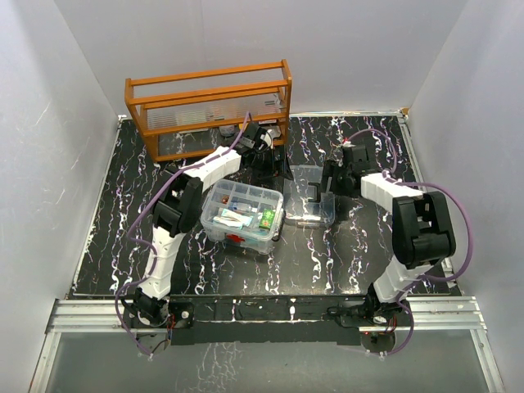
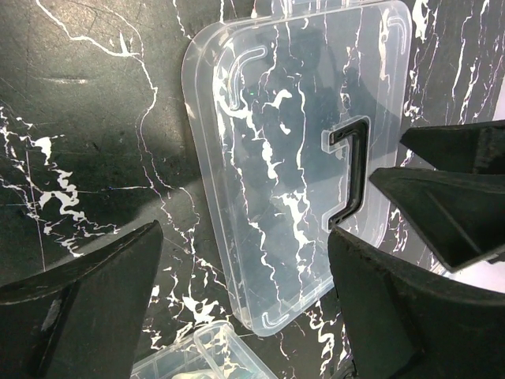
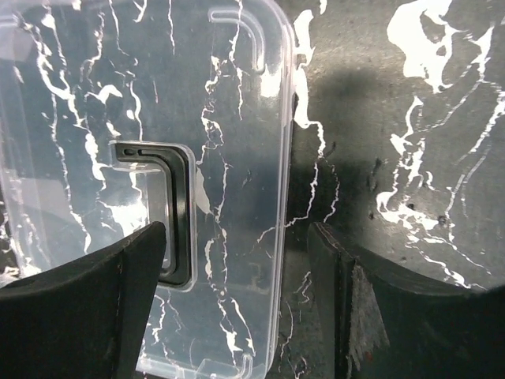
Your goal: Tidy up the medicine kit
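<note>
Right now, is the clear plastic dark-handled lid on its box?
Off: the lid lies flat on the marbled table, beside the clear red-latched box.

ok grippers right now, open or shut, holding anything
left gripper: open, holding nothing, above the lid
right gripper: open, holding nothing, astride the lid's edge

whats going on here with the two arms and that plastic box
The medicine kit box sits open on the table with small items in its tray. Its clear lid lies flat on the table, close by on the box's right. Both arms reach over the lid. The left gripper and the right gripper hang above it with jaws open, and neither is holding anything.
</note>
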Controlling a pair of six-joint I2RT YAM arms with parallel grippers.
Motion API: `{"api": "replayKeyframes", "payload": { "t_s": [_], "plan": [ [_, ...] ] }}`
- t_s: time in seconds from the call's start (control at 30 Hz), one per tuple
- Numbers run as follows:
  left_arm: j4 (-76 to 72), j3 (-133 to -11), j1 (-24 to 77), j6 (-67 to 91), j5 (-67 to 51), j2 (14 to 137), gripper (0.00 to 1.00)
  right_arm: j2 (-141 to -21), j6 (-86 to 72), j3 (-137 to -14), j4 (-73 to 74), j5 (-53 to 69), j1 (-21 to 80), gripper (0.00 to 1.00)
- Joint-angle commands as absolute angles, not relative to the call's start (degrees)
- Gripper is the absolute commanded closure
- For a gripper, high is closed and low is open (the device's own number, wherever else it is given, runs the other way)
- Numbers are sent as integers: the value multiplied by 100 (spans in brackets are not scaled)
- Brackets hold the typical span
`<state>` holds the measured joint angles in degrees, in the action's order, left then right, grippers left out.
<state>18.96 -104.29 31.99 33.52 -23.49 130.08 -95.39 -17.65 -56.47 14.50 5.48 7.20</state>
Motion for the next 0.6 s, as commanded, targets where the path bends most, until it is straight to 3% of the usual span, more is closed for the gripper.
{"api": "replayKeyframes", "payload": {
  "t_s": [0.0, 0.33, 0.47, 0.57],
  "plan": [
    [2025, -10619, 3179, 3334, -2523, 13037, 17, -9786, -1594, -5995, 1572, 155, 874, 29],
    [2018, -10661, 3182, 3396, -2786, 13222, 17, -10024, -1487, -6099, 1670, 90, 1015, 28],
    [2003, -10669, 3183, 3413, -2812, 13245, 17, -10241, -1515, -6118, 1731, 20, 1017, 39],
    [2005, -10683, 3183, 3411, -2791, 13254, 17, -10338, -1552, -6101, 1731, 50, 1019, 54]
  ]
}}
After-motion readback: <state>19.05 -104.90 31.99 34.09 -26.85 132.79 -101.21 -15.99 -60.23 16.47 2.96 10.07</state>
